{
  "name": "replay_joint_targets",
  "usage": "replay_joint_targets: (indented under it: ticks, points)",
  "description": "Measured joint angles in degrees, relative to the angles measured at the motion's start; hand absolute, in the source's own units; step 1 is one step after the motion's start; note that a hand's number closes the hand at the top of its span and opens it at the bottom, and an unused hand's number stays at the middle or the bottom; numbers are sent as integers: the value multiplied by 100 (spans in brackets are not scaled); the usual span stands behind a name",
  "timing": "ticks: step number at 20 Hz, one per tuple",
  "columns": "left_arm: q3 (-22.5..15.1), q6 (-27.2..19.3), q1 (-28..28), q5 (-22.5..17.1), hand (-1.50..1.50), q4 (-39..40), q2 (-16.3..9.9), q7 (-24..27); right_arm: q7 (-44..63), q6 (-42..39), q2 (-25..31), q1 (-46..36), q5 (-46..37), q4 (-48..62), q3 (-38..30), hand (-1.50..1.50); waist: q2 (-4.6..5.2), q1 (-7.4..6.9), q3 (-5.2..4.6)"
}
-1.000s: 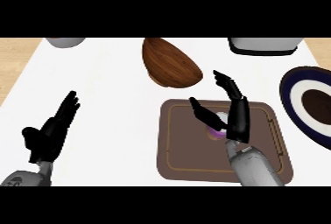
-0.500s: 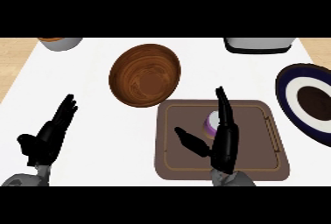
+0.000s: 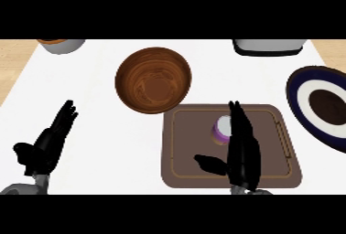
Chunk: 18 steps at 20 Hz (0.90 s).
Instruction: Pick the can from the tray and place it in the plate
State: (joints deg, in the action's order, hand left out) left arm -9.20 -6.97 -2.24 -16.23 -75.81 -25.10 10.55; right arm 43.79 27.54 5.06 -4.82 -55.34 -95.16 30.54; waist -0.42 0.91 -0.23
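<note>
Since the earlier frame, the right hand (image 3: 242, 153) has been drawn nearer the tray's near edge, its straight fingers (image 3: 236, 119) now reaching only to the small purple-sided, white-topped can (image 3: 223, 128). The can stands inside the dark brown rectangular tray (image 3: 186, 173), towards its far edge, just beside the fingertips; whether it is touched cannot be told. The fingers are held extended and close together, with the thumb (image 3: 209, 163) spread to the left, and nothing is held. The left hand (image 3: 46, 148) is shown resting open near the left edge of the white tabletop (image 3: 94, 119). The task is judged barely begun: the can is not yet grasped, and lifting and placing remain. The dark blue-and-white round plate (image 3: 302, 98) lies at the right edge.
</note>
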Motion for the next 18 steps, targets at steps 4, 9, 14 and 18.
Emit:
replay_joint_targets:
  ticks: [4,9,14,18]
  points:
    - [9,12,-144,51,0,36,74,-60,938,-1191,-55,-101,-131,-540,45,-150,15,-25,8]
    - [12,61,-167,202,0,195,233,51,1539,-2145,-211,-358,-72,-791,-190,-150,31,-65,16]
    - [72,99,-171,289,0,116,298,-26,1672,-2713,-194,-348,1,-882,-455,-150,34,-85,20]
    - [128,153,-121,371,0,126,351,30,1650,-3004,-209,-398,109,-649,-686,-150,38,-96,21]
